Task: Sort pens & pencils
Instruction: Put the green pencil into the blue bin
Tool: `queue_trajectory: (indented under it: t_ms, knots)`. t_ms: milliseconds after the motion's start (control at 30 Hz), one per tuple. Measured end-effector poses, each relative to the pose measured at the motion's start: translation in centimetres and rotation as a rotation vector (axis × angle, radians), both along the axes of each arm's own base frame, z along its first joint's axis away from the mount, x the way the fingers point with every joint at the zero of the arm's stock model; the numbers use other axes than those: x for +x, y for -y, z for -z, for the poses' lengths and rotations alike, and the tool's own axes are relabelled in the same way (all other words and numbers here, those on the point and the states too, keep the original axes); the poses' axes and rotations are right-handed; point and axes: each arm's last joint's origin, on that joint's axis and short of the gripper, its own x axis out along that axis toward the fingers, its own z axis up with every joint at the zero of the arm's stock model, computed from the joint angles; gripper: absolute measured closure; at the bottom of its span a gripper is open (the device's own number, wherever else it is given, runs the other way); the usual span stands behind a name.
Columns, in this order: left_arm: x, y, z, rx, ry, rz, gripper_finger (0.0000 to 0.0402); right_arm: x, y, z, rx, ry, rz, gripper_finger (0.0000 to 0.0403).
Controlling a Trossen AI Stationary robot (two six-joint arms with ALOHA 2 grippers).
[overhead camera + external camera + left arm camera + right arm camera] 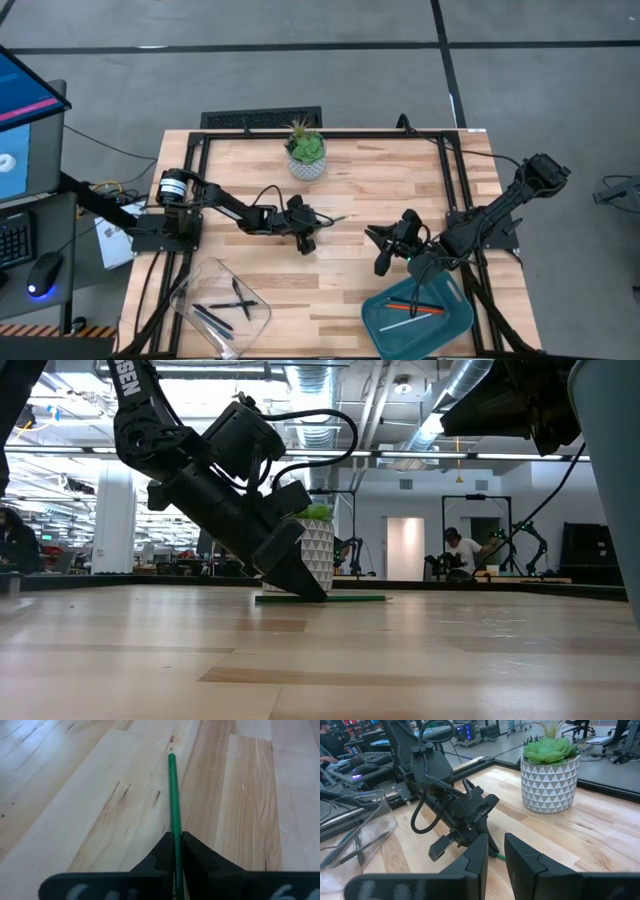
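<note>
A green pencil (173, 795) lies along the wooden table near its middle, and it also shows in the low view (350, 598) and the high view (336, 218). My left gripper (175, 842) is shut on it, fingertips down at the table top (305, 588), left of the table's middle (306, 238). My right gripper (384, 252) hovers right of the middle. It is empty, with a narrow gap between its fingers (496, 840), and faces the left gripper. Dark pens (225, 305) lie in a clear tray. An orange-red pencil (415, 310) lies in a teal tray. My left gripper pinches the pencil's rear part (174, 837) between its two fingers. The fingers (290, 565) slant down from above and from the table's left. The pencil runs on past the fingertips toward the table's right, its point (171, 753) far ahead. It lies level at the table top.
A potted succulent (306, 155) in a white patterned pot stands at the far middle of the table. The clear tray (200, 285) sits at the near left corner and the teal tray (455, 320) at the near right. Black cables run along the table's frame.
</note>
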Motion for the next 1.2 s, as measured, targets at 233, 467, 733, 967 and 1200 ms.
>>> queue_trajectory:
  t_ms: [233,467,733,967,1200]
  knots:
    - [0.0,0.0,0.0,0.003,-0.001,0.002,0.0394,0.0,0.0,0.0,0.0,0.0,0.0,0.0316]
    - [0.0,0.0,0.0,0.004,-0.001,0.001,0.0393,0.0,0.0,0.0,0.0,0.0,0.0,0.0316]
    - [0.3,0.0,-0.3,0.042,0.036,0.009,0.0394,0.0,0.0,0.0,0.0,0.0,0.0,0.0316]
    - [0.3,0.0,-0.4,0.044,0.041,0.009,0.0394,0.0,0.0,0.0,-0.001,-0.002,0.0,0.0316]
    - [0.0,0.0,-1.6,0.055,0.047,0.018,0.0395,0.0,0.0,0.0,-0.001,-0.002,0.0,0.0316]
